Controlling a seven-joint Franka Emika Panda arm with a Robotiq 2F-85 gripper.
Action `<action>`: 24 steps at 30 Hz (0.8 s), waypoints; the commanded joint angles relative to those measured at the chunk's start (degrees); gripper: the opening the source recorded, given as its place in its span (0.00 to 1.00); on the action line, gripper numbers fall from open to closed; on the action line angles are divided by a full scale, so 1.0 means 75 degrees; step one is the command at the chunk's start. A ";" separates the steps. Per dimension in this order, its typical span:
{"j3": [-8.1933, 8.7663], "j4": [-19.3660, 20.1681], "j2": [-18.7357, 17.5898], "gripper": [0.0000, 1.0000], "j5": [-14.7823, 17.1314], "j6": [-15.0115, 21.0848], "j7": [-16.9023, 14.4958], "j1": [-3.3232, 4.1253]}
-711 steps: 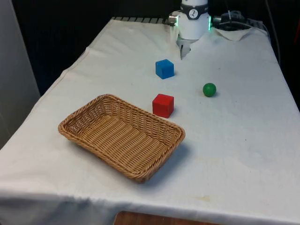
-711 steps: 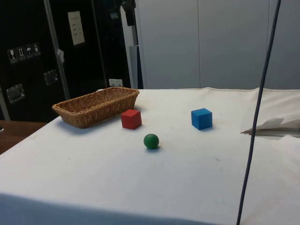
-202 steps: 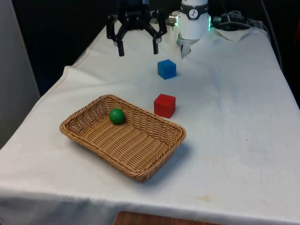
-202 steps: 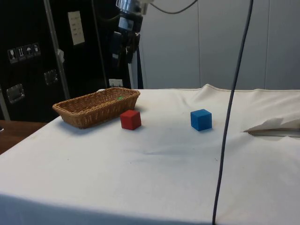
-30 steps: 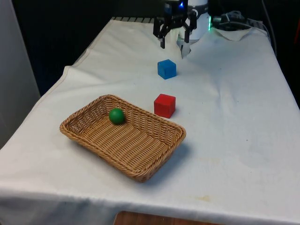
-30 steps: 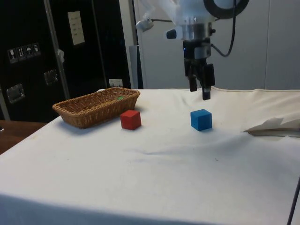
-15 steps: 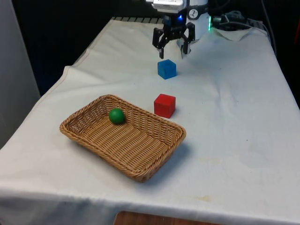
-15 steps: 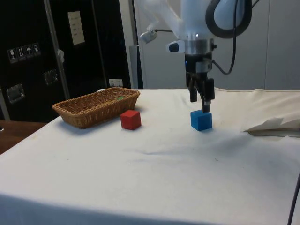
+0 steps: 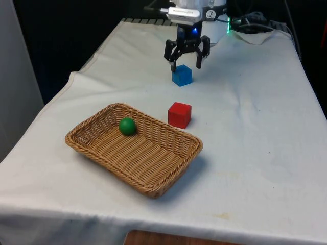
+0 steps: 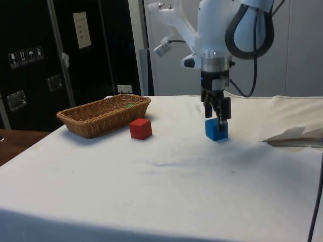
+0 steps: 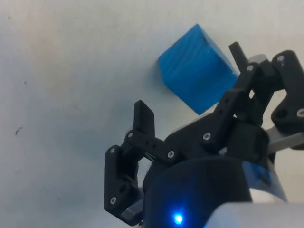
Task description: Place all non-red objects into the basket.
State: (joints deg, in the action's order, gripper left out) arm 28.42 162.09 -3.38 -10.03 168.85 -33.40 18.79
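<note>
gripper: we see the black two-finger gripper (image 9: 186,65) hanging low right over the small blue wooden cube (image 9: 182,75), its fingers spread wide apart and not pinching anything. In the side view the gripper (image 10: 217,117) has its fingertips down around the top of the blue cube (image 10: 216,129). In the wrist view the gripper (image 11: 190,85) is open, with the cube (image 11: 197,67) lying between its two fingers; we can't tell if either finger touches it.

blue cube: sits on the white tablecloth (image 9: 255,127) toward the far end of the table, still outside the basket.

red cube: the small red wooden cube (image 9: 179,115) stands on the cloth between the blue cube and the basket, just beside the basket's far rim but apart from it. In the side view we see the red cube (image 10: 141,128) near the basket's end.

basket: the shallow rectangular woven wicker basket (image 9: 153,178) sits on the front view's left half of the table, nearer the camera.

green ball: the small green ball (image 9: 127,126) is already inside the basket, close to its far wall.
</note>
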 commanded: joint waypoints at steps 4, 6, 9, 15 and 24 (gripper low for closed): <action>-0.0069 0.0015 -0.0420 1.00 0.0053 0.0573 0.0061 0.0000; -0.0038 -0.0008 -0.0512 1.00 0.0000 0.0573 0.0076 0.0000; -0.0130 -0.0031 -0.0817 1.00 0.0053 0.0993 0.0138 -0.0023; -0.0183 -0.0061 -0.1008 1.00 0.0038 0.1192 0.0199 -0.0046; -0.0115 -0.0107 -0.1092 0.14 0.0000 0.1184 0.0214 -0.0008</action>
State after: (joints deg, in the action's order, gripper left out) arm 27.56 161.29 -11.57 -10.03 177.73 -31.80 18.74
